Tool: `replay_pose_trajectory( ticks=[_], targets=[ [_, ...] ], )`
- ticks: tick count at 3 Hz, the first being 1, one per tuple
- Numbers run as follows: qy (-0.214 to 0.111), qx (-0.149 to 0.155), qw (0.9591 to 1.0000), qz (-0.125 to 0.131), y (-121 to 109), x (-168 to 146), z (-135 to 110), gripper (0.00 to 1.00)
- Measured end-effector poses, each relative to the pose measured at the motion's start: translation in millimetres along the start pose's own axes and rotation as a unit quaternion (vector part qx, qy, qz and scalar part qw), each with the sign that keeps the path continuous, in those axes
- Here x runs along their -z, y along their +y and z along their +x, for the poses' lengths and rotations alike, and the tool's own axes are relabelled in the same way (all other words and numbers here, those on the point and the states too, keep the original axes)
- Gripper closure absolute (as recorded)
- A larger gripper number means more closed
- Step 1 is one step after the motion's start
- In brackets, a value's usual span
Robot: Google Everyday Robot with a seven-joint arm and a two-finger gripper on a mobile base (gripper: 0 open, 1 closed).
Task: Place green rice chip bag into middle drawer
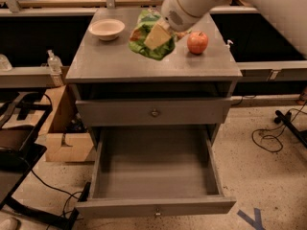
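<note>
The green rice chip bag point(143, 46) hangs crumpled over the top of the grey cabinet point(110, 61), near its middle. My gripper point(158, 35) comes in from the upper right and is shut on the bag, one beige finger lying across its front. The middle drawer point(153, 206) is pulled fully out below and its inside is bare. Its round knob is centred on the front panel. The arm's white wrist hides the bag's upper right part.
A red apple point(197, 42) stands on the top to the right of the bag, and a white bowl point(106, 28) at the back left. The knobbed upper drawer point(120, 111) is shut. A cardboard box point(64, 143) and cables lie on the floor at the left.
</note>
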State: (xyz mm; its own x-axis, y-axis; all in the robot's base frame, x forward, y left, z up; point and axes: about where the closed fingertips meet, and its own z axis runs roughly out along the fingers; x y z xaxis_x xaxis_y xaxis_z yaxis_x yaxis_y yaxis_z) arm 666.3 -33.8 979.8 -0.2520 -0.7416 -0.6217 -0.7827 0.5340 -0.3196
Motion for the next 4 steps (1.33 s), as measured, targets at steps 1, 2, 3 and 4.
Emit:
replay_pose_trajectory(
  ticks=[1, 2, 3, 4],
  targets=[
    [0.011, -0.022, 0.9989, -0.039, 45, 25, 62, 1.00],
    [0.020, -0.061, 0.9936, -0.093, 87, 25, 139, 1.00],
    [0.011, -0.061, 0.9888, -0.136, 117, 21, 197, 1.00],
    [0.011, -0.062, 0.9887, -0.136, 117, 21, 196, 1.00]
  ],
)
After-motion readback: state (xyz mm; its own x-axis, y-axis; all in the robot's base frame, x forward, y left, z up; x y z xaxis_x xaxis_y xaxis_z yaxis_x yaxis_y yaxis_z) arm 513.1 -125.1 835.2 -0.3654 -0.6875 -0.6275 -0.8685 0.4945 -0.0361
